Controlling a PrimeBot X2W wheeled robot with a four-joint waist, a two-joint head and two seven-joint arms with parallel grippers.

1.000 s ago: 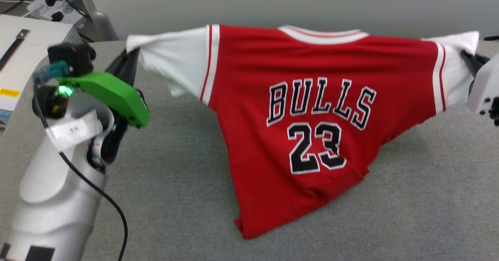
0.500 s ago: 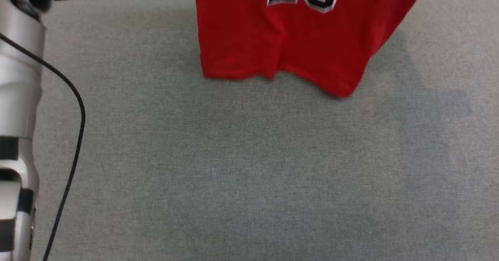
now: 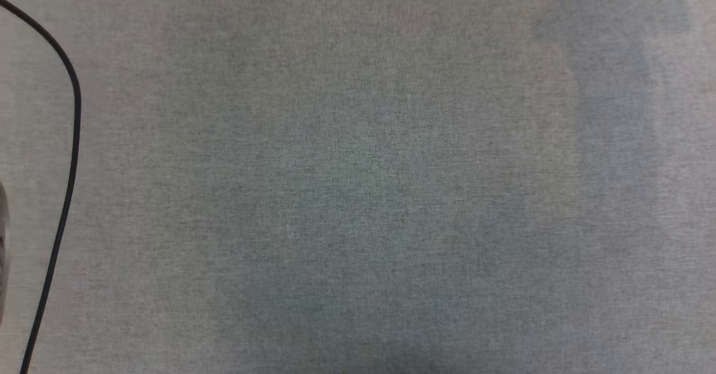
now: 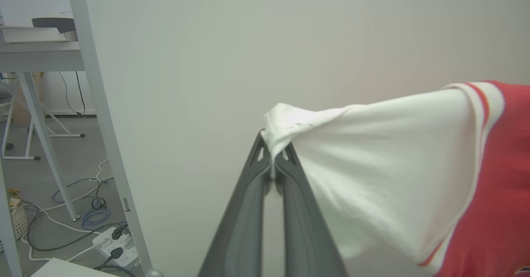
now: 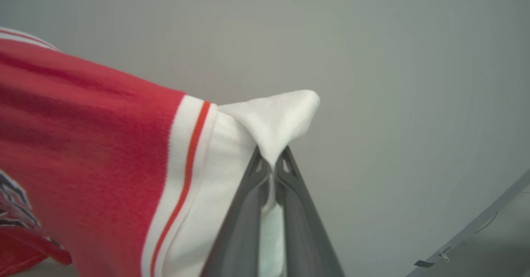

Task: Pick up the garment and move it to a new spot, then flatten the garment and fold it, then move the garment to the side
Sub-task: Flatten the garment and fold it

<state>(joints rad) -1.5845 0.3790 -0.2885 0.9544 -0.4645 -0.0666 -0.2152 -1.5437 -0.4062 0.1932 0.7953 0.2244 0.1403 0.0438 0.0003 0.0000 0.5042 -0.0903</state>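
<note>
A black cable (image 3: 71, 139) curves down the grey fabric surface (image 3: 358, 195) at left.

Head view lower, onto grey surface (image 3: 358, 173)

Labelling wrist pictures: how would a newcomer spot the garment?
In front of the plain pale wall, the left tool and the right tool each pinch a white sleeve. The garment is the red shirt those sleeves join, edged with a red-and-white stripe.

Cable (image 3: 75, 139) running down the left edge of the worktop (image 3: 358, 195), garment (image 4: 393, 165) held in the air before a wall (image 4: 248, 41), one sleeve tip pinched in the left gripper (image 4: 273, 155), the other in the right gripper (image 5: 271, 161), power strip (image 4: 114, 246) on the floor (image 4: 49, 177) left of the wall
</note>
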